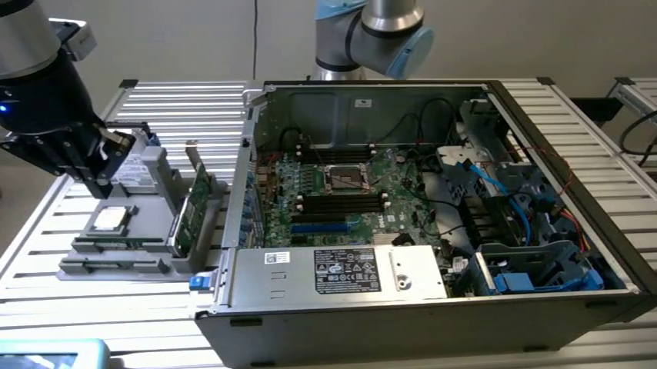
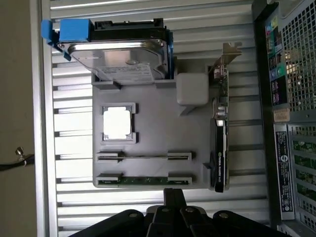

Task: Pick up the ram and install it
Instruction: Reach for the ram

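Wrist view, hand (image 2: 174,193) together, empty, near ram (image 2: 143,181) in gray tray (image 2: 158,123), PC labels (image 2: 277,59) txt illegible.

This looks like a robot workshop. An open computer case (image 1: 431,327) sits on a metal slat table (image 1: 175,100), a gray parts tray (image 1: 113,267) beside it.

The ram (image 2: 143,181) seemingly lies in the holder (image 2: 153,128), at the exterior view's left of the case (image 1: 308,307).
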Robot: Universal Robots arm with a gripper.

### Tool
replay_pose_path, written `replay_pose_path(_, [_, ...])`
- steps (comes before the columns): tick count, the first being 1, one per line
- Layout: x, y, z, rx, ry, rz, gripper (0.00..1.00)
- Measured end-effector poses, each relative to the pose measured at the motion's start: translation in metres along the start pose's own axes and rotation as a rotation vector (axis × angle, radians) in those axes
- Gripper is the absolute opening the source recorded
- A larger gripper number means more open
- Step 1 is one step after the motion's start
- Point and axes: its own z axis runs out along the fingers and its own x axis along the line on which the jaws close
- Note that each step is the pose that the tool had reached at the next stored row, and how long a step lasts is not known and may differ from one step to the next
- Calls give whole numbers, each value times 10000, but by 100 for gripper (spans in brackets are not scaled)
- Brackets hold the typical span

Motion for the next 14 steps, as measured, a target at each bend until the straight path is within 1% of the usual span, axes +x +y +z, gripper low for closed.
replay_pose_path(2, [34,-4,27,2,24,1,11])
replay_pose_path(5, [89,-10,58,4,45,1,11])
replay_pose_path(10, [199,2,111,2,46,-12,11])
replay_pose_path(14, [230,27,133,6,51,-29,11])
